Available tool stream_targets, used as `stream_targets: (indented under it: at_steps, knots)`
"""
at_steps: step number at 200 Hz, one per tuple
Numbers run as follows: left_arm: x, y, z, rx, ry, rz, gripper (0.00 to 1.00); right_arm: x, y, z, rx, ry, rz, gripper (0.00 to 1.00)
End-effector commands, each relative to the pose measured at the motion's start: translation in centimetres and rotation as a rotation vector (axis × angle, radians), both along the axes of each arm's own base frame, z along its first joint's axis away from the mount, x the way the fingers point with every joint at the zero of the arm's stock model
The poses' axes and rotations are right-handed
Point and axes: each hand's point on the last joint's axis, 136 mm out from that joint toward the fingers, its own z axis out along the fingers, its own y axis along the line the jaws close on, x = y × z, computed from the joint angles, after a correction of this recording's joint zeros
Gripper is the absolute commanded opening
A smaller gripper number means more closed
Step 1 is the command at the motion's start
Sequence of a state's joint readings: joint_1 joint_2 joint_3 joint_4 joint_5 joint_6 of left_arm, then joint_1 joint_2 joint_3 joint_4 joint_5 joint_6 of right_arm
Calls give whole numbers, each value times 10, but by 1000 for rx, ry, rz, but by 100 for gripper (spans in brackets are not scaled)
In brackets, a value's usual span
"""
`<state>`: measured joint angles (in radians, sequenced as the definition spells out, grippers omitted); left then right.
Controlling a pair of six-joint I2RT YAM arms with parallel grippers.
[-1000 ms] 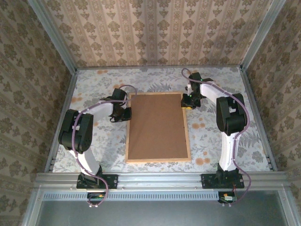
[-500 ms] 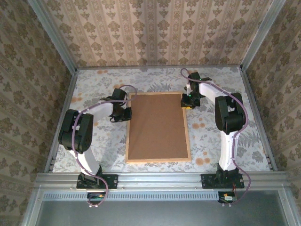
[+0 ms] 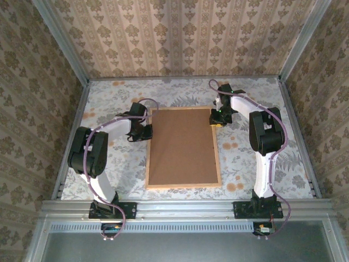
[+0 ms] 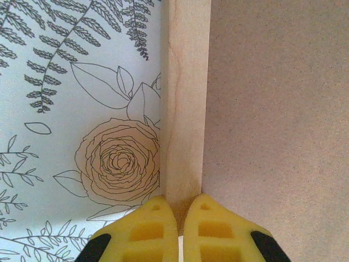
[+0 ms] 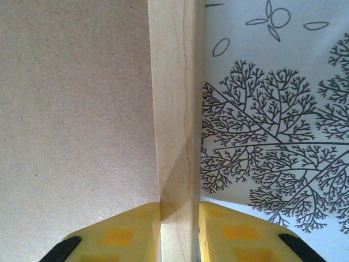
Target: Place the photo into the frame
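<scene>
The table (image 3: 103, 98) wears a pale cloth (image 3: 245, 158) printed with ferns (image 4: 52, 65), a line-drawn rose (image 4: 117, 161) and bare trees (image 5: 267, 142). Beige patterned wallpaper (image 3: 180, 38) covers the surrounding walls (image 3: 32, 82); grey metal rails (image 3: 185, 207) edge the near side.

**A:** Where was the frame (image 3: 182, 186)?

**B:** It lay flat mid-table with its back up. The brown board (image 3: 183, 147) sat inside the pale wood moulding, long sides running 12 to 6 o'clock.

**A:** And the arms?

**B:** The left gripper (image 3: 148, 131) was at the frame's left rail, about 10 o'clock from the board's centre. The right gripper (image 3: 216, 116) was at the far right corner, about 2 o'clock.

**A:** How did the jaws stand?

**B:** They were too small to tell from above.

**A:** What surrounded them?

**B:** A floral table (image 3: 109, 158), with patterned walls (image 3: 180, 38) at 9, 12 and 3 o'clock.
</scene>
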<state>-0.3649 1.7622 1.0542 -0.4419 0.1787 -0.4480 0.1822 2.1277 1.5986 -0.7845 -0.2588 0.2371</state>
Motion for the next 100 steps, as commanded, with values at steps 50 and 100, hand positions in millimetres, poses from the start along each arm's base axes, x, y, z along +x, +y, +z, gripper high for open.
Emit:
stream_targets:
  at_steps: [50, 100]
  knots:
    - [-17, 4, -5, 13, 55, -16, 0, -15, 0, -20, -103, 84, 16, 24]
    - [-16, 3, -3, 10, 46, -23, 0, -7, -1, -22, -143, 71, -31, 22]
